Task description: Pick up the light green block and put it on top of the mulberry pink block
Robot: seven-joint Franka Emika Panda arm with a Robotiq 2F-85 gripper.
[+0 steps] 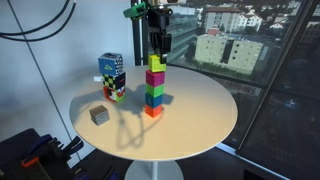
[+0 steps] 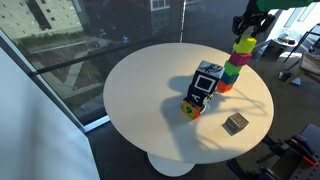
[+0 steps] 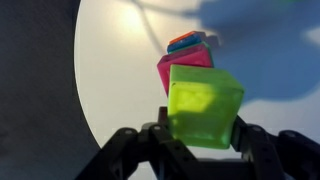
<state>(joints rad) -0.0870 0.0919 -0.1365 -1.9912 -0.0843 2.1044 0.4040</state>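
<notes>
On the round white desk (image 1: 200, 125), in an exterior view, a grey cube (image 1: 98, 114) lies farthest left, with a bright patterned carton (image 1: 112, 75) standing just behind it. To their right rises a tower of cubes with an orange-red cube (image 1: 152, 111) at its base. Higher up is the mulberry pink block (image 1: 155, 77), and the light green block (image 1: 157, 62) sits on top of it. The pincer (image 1: 158, 52) hangs straight above. In the wrist view, its fingers (image 3: 160, 130) press both sides of the light green block, clamped on it.

Round white table (image 1: 205, 118), grey cube (image 1: 98, 115), patterned carton (image 1: 111, 70)
</notes>
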